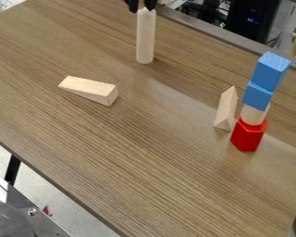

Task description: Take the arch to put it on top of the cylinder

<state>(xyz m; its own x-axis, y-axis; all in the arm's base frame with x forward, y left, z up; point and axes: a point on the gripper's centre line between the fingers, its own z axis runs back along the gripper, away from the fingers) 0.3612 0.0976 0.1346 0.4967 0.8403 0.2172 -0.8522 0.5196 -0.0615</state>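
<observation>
The black gripper (142,8) is at the top edge, at the upper end of a tall pale wooden cylinder (145,37). That cylinder stands upright near the table's back edge. Whether the gripper touches it or holds anything cannot be told. The gripper's lower end overlaps the cylinder's top in the view, and the rest of the arm is cut off by the edge.
A pale wooden wedge (87,88) lies left of centre on the table (132,152). At the right, a red block (248,135) bears a short wooden cylinder (254,115) and two stacked blue blocks (258,96). Beside this tower is a wooden triangular block (225,109).
</observation>
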